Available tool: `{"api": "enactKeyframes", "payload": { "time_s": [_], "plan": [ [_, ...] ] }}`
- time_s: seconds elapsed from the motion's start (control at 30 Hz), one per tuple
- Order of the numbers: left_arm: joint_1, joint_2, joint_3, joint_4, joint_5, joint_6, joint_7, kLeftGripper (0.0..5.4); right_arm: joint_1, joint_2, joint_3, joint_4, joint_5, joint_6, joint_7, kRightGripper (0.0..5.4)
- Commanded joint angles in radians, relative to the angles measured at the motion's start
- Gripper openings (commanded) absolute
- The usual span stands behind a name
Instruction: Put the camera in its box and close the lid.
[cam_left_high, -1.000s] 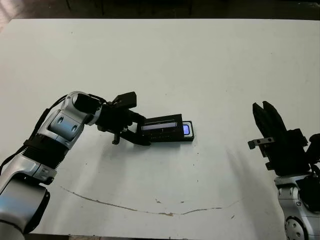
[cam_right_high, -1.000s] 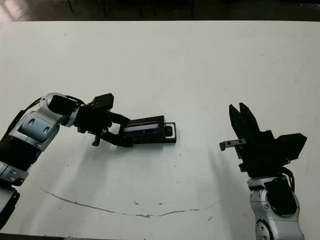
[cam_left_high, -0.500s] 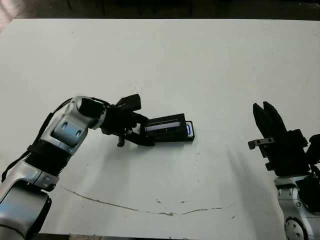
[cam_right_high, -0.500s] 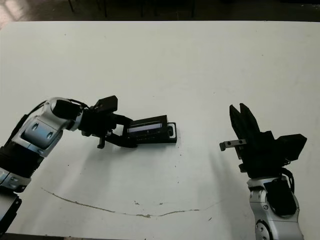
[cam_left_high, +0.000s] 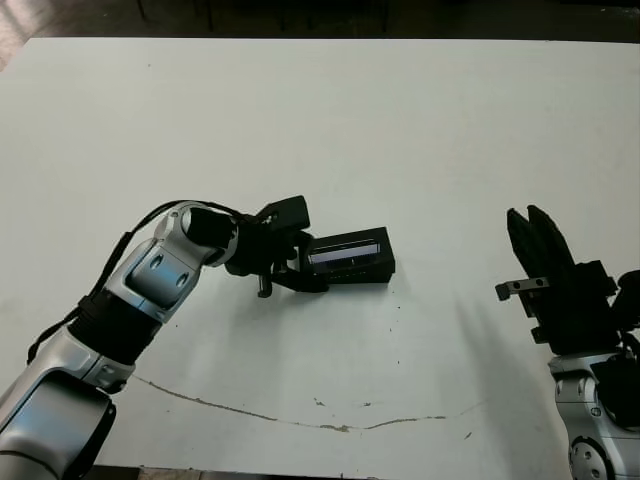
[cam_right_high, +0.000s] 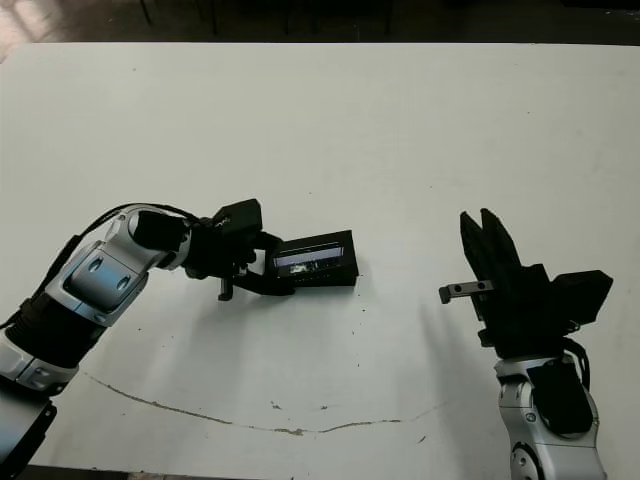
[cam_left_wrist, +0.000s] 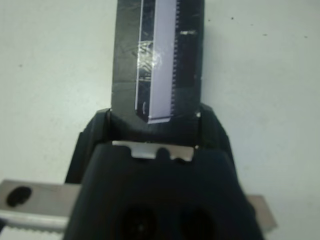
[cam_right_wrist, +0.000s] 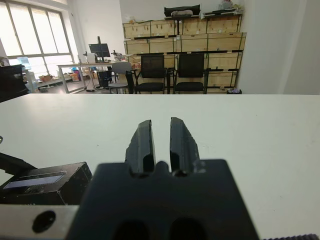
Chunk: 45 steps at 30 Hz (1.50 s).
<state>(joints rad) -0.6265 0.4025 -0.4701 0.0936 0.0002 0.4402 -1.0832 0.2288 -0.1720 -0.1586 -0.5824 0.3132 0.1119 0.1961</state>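
Counter: white counter (cam_left_high: 420, 130), with a thin brown scratch line (cam_left_high: 300, 415) running along its near edge.
Right gripper: the right gripper (cam_left_high: 531, 228) hangs over the near right part of the counter, well apart from the box; its two black fingers (cam_right_wrist: 145, 142) point toward the far edge with only a narrow slit between them, clenched on nothing.
Left gripper: the left gripper (cam_left_high: 303, 270) reaches in from the near left corner toward the counter's middle and is clamped on the left end of the lid, one finger on each long side, as the left wrist view shows.
Lid: the lid (cam_left_high: 347, 257), black with a long silvery strip on top, sits over the box and covers it; whether it is pressed fully home cannot be told.
Box: the box (cam_right_high: 325, 277) lies near the middle of the counter, long side parallel to the near edge; only its black outer wall shows.
Camera: not visible; the lid covers the box's inside.
Background: beyond the far edge, the right wrist view shows black chairs (cam_right_wrist: 170, 72) before stacked wooden crates (cam_right_wrist: 200, 37), and windows.
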Motion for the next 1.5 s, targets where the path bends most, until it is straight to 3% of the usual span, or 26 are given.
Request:
{"api": "enactKeyframes", "payload": {
  "time_s": [0.03,0.3,0.7,1.17,1.5],
  "plan": [
    [0.045,-0.055,-0.079,0.028,0.002,0.003,-0.018,1.71,0.017,0.001,-0.001,0.012,-0.004,-0.012,0.006,0.0],
    [0.002,-0.093,-0.122,0.05,0.017,0.014,-0.029,1.71,0.022,0.006,0.004,0.016,0.001,-0.014,0.004,0.0],
    [-0.098,-0.078,-0.232,0.034,0.11,0.027,-0.097,1.58,0.028,0.014,0.01,0.018,0.007,-0.013,0.005,0.0],
    [-0.09,-0.063,-0.247,0.013,0.15,0.009,-0.105,1.58,0.022,0.005,0.007,0.013,0.022,0.007,0.003,0.0],
    [-0.088,-0.003,-0.241,0.08,0.162,-0.126,-0.157,3.81,0.015,-0.003,0.007,0.015,0.019,0.004,0.005,0.0]
  ]
}}
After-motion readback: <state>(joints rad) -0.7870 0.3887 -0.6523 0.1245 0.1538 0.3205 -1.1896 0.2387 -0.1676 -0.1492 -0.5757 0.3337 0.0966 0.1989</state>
